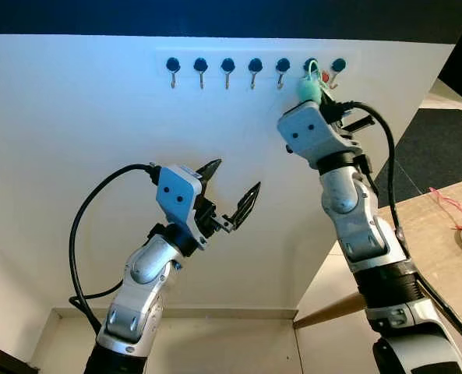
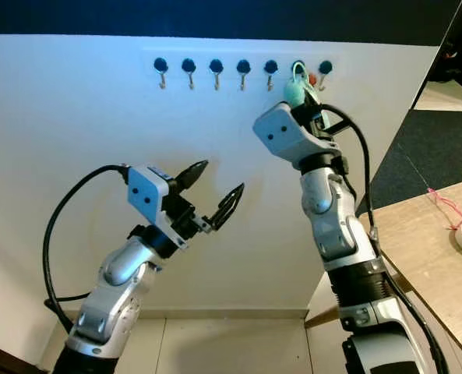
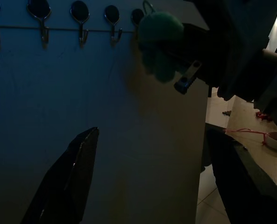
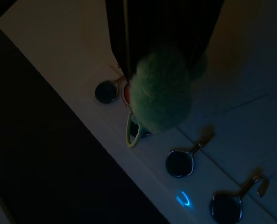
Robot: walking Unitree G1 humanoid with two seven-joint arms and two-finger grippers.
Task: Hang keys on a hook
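right gripper [image 1: 318, 87] clamps green pompom keys [image 1: 308, 88], loop at hook [image 1: 311, 65]; left gripper [image 1: 232, 189] apart.

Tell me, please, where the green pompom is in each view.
Left eye: pompom at the top right, above the right gripper.
Right eye: top, right of centre.
Left wrist: top, right of centre.
Right wrist: centre.
Shared landmark: the hook row.

Domestic interior, likely an entry area: a row of key hooks [image 1: 254, 70] on a white wall [image 1: 82, 132], tiled floor [image 1: 215, 347] beneath, wooden table [image 1: 441, 249] alongside.
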